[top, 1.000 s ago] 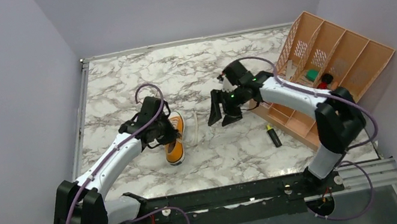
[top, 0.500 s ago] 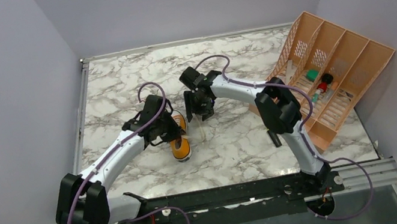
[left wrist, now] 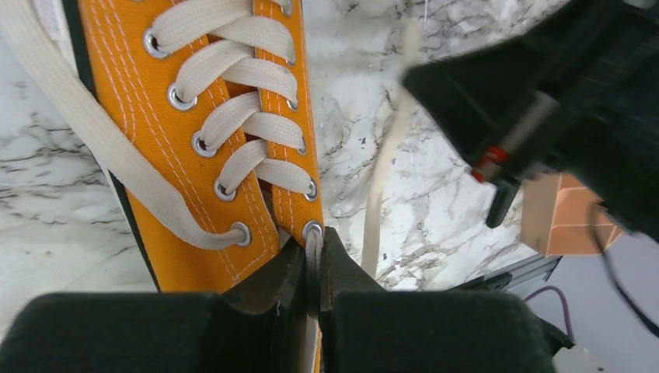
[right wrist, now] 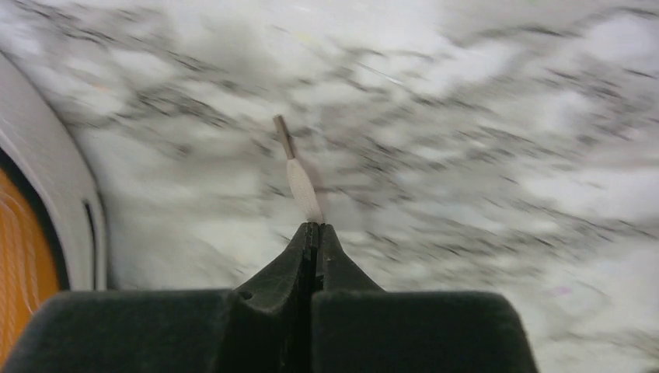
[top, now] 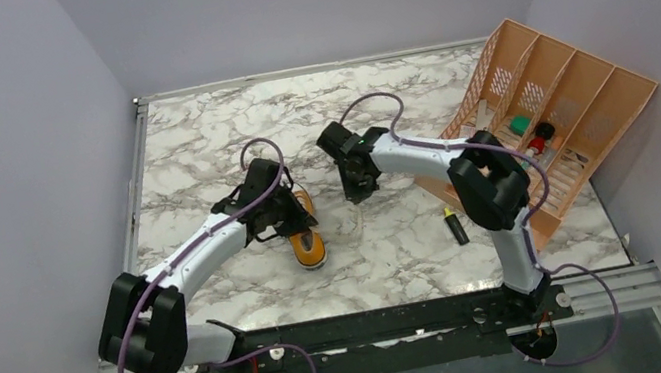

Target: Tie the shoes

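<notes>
The shoe (top: 308,241) is a small orange sneaker with white laces, lying left of the table's middle. In the left wrist view my left gripper (left wrist: 313,256) is shut on a lace right at the top eyelet of the orange upper (left wrist: 128,85). The same lace (left wrist: 385,163) runs off over the marble towards the right arm. My right gripper (right wrist: 313,228) is shut on that lace's end (right wrist: 301,183), with the aglet sticking out past the fingertips. From above, the right gripper (top: 357,187) sits just right of the shoe and the left gripper (top: 289,219) stands over it.
A peach slotted organiser (top: 549,120) leans at the right edge, holding small green and red items. A black and yellow marker (top: 455,224) lies on the marble in front of it. Grey walls close in the table on three sides.
The right arm swung left from beside the organiser to the shoe, shut on the loose lace end and drew back a little to the right. The left gripper kept its hold; the shoe shifted slightly.
</notes>
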